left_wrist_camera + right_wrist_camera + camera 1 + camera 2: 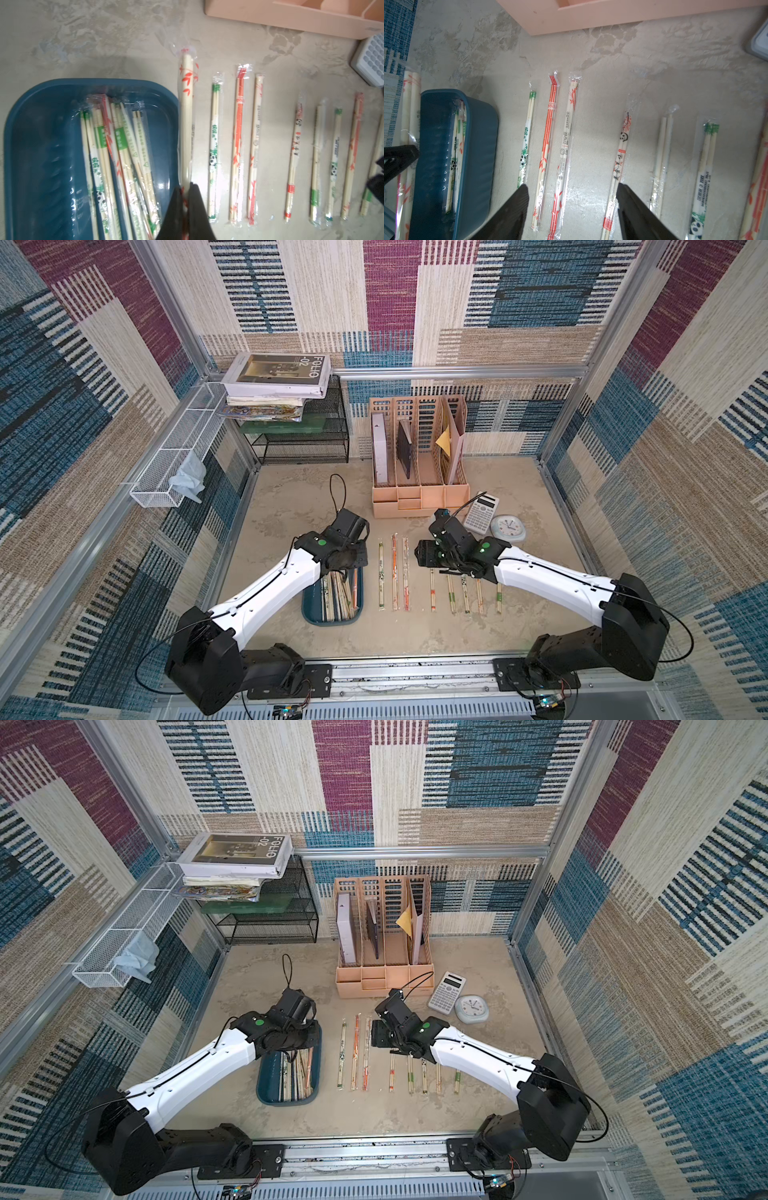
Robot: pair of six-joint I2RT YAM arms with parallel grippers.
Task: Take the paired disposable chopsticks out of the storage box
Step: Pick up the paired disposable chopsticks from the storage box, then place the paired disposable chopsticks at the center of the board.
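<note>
The storage box (309,616) (20,116) is a shallow teal tray at front left with several sleeved chopstick pairs (108,145) inside. My left gripper (186,187) (347,562) hangs over the tray's far end, shut on one pair with orange-red leaf print (186,104), which is lifted along the tray's right rim. That held pair (410,99) also shows in the right wrist view. Three pairs (394,572) lie side by side right of the tray, and several more (465,593) lie further right. My right gripper (572,186) (424,556) hovers open between those two groups, holding nothing.
A peach file organiser (419,472) stands at the back centre, with a calculator (481,512) and a round clock (508,527) to its right. A black mesh rack (303,439) with books (276,375) fills the back left corner. A white wire basket (174,456) hangs on the left wall.
</note>
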